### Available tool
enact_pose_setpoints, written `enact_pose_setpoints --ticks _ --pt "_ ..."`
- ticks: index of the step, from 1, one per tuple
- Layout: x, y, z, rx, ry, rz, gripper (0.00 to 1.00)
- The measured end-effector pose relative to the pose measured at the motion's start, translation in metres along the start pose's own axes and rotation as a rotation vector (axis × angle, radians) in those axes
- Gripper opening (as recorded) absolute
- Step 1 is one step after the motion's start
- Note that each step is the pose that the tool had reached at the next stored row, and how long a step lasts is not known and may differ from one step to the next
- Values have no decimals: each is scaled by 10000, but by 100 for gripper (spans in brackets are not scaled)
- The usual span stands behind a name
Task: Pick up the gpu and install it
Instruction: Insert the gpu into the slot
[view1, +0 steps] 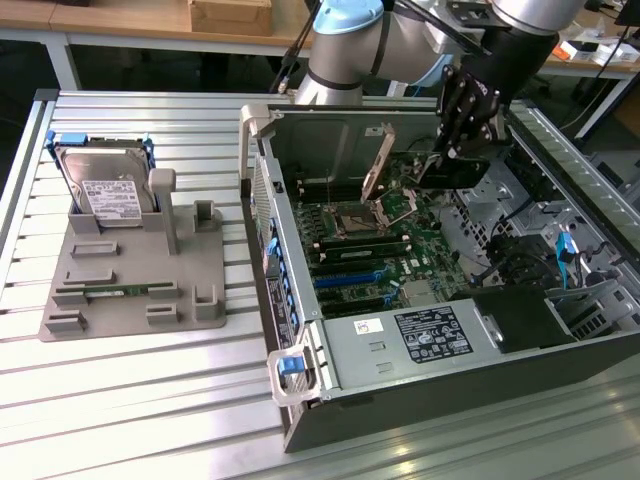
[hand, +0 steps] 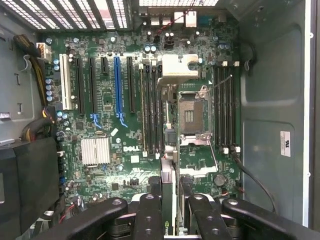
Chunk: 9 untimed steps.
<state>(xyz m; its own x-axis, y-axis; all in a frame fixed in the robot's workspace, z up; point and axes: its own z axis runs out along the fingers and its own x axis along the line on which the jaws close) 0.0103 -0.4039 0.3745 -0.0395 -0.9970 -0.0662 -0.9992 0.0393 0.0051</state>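
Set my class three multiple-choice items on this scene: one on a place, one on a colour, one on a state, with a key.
1. Where does the hard drive stand?
A. Inside the computer case
B. On the grey tray beside the computer case
C. On the floor

2. What colour is the hard drive's frame?
A. Red
B. Blue
C. Yellow

3. How is the gpu placed?
A. Lying on the tray
B. Seated in a slot
C. Held in the jaws above the motherboard

Key:
1 B, the drive stands upright on the tray, on the exterior view's left of the case.
2 B, blue edges flank the drive.
3 C, the dark card hangs in the jaws over the board.
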Motion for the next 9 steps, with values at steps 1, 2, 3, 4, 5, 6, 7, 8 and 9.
enact_pose_setpoints --ticks 1,2,3,4,5,6,7,8,9 --pt "7 3 6 0 0 1 25" --pt "11 4 8 0 0 1 25" --pt "13 5 10 -1 2 0 25" --pt "17 6 13 -1 2 -1 25" --pt "19 6 15 -1 3 -1 25" --pt "21 7 18 -1 2 -1 25" --pt "22 8 21 -1 2 -1 25" --pt "23 9 24 -1 2 -1 25" --pt "24 10 27 -1 3 -1 25"
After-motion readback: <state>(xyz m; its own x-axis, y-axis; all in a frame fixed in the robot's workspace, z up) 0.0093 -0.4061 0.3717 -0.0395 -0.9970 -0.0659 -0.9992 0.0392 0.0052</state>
